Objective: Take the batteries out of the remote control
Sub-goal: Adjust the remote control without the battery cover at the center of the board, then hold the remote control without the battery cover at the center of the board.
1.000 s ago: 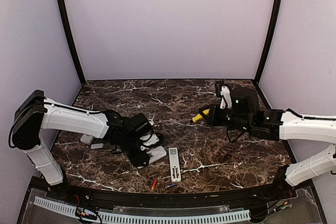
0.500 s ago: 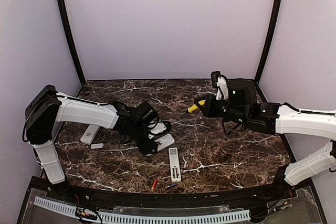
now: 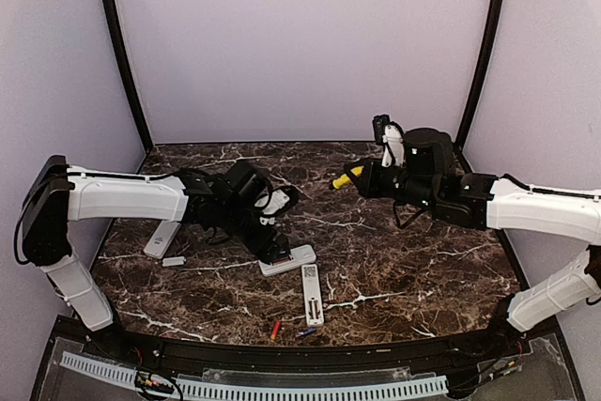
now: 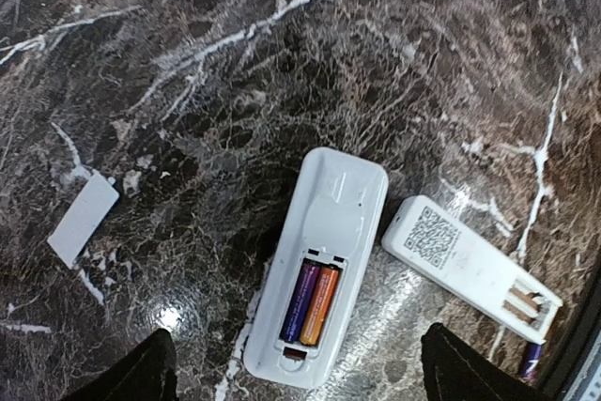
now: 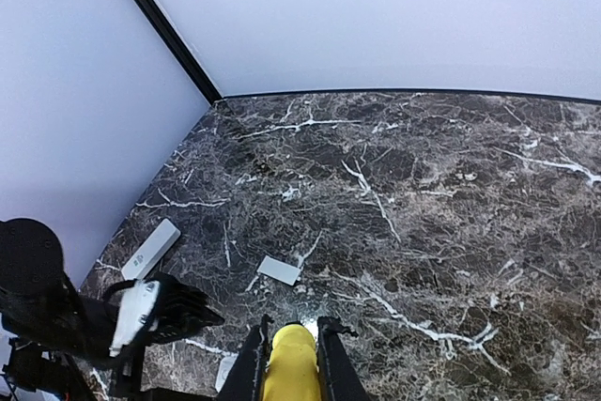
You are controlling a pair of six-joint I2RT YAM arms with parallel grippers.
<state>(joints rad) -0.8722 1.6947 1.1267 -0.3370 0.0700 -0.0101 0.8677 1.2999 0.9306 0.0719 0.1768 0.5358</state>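
Top view: a yellow-handled screwdriver (image 3: 349, 177) is gripped in the right jaws. Left wrist view: the left jaws are spread open. Purple and orange batteries (image 4: 311, 302) are seated in the white plastic remote control (image 4: 333, 204) just ahead of them. One cell end should be lifted first. The second white remote (image 4: 451, 251) alongside may be fouled.

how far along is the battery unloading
Done: the QR-code remote shows an empty bay; loose batteries lie near it. In hand: right end effector holds the screwdriver; left end effector is open, empty. Remaining: two cells sit in the open remote.
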